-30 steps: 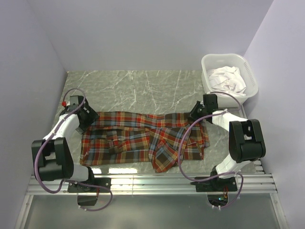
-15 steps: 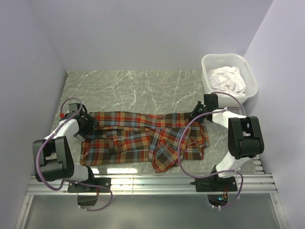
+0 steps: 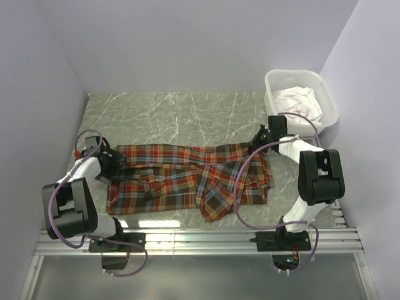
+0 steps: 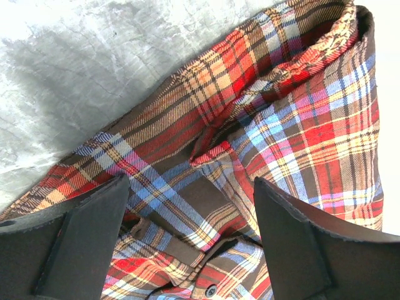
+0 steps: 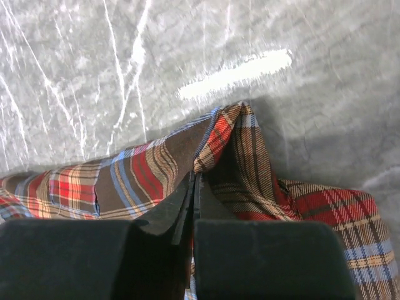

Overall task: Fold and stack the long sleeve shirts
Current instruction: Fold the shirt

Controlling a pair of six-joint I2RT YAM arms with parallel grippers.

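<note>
While the top view has just one plaid shirt (image 3: 187,178) flat on the counter (image 3: 187,112), the left end effector (image 3: 111,164) sits at its far left corner and the right end effector (image 3: 259,142) at its far right. One white basket (image 3: 331,107) too. Left wrist: fingers (image 4: 87,231) wide apart over the plaid, gripping nothing. Right wrist: tips pinched together on a tented fold.

No readable text, label, brand, number or sign appears on the plaid shirt (image 3: 181,181), basket (image 3: 329,120) or table (image 3: 187,115).
</note>
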